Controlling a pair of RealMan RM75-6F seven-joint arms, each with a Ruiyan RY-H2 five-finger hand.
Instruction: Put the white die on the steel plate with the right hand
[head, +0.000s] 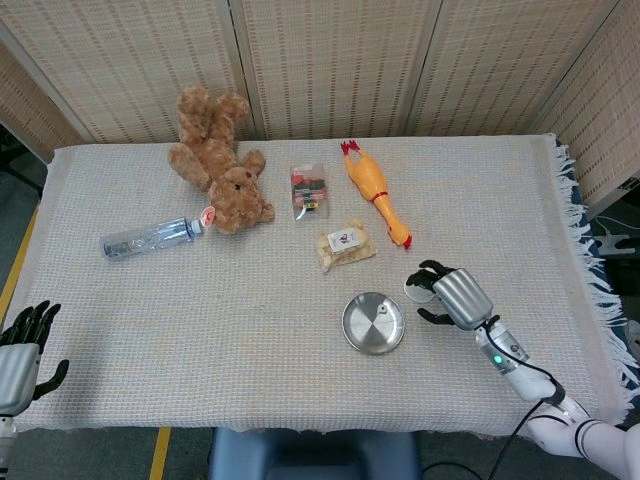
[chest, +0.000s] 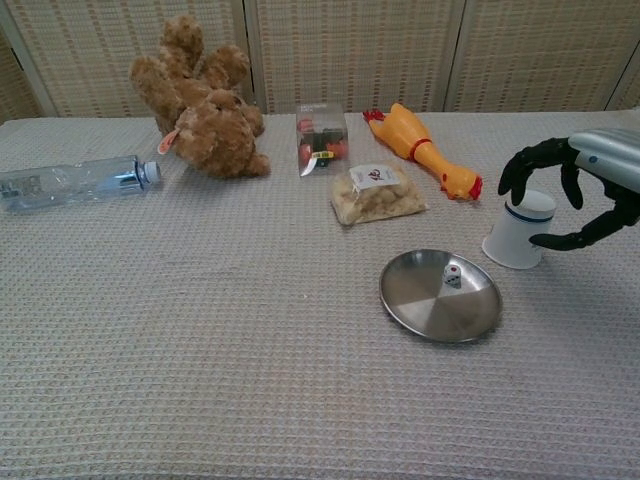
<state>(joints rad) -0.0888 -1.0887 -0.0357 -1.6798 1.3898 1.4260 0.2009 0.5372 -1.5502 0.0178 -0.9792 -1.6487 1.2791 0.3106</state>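
Right hand spread wide, empty, over white cup, die on steel plate

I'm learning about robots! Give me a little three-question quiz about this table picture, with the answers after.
1. True or false: the white die lies on the steel plate.
2. Which thing stands nearest the right hand? A) the teddy bear B) the white cup C) the water bottle
3. Fill in: the rubber chicken lies on its ____.

Key: 1 true. 2 B. 3 side.
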